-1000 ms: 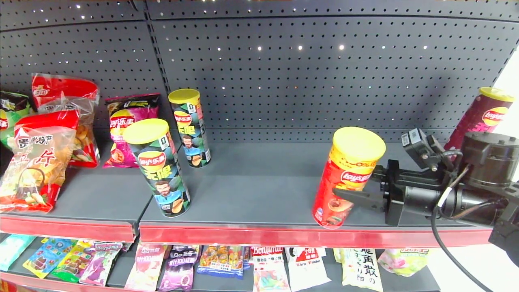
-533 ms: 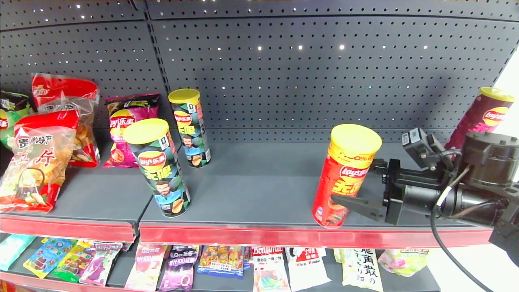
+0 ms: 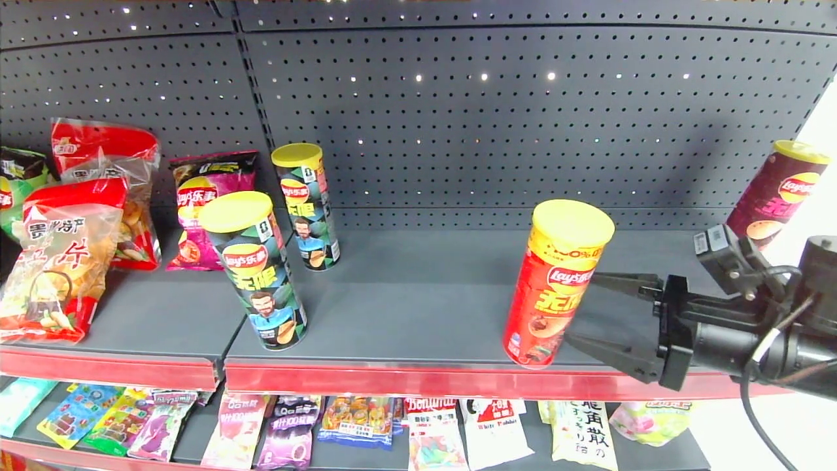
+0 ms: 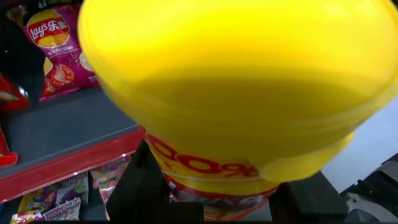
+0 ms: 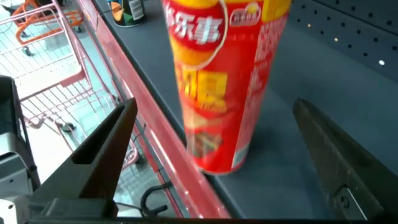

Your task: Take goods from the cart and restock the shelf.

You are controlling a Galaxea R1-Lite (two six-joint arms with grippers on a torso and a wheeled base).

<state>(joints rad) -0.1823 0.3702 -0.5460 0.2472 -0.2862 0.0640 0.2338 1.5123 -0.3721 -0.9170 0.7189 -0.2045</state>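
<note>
Right arm (image 3: 719, 340) black, cylindrical; thin black cable (image 3: 745, 402) (tapered fingers (image 3: 614, 356)).

Plainly a shop: a dark shelf (image 3: 425, 301) backed by pegboard (image 3: 490, 131) and edged with a red front rail (image 3: 392, 379), stocked with crisp canisters (image 3: 258, 268), snack bags (image 3: 62, 261) and sweet packets (image 3: 288, 432) on the tier below, with a wire shopping cart (image 5: 68, 78) alongside.

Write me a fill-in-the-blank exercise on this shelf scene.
The red chip can on the shelf has a ____ lid.
The right gripper facing it is ____.
Farther left on the shelf stand ____ dark cans showing a bearded man.
The left gripper is shut on a second chip can, also ____ under its lid.
Missing: yellow; open; two; red.
</note>
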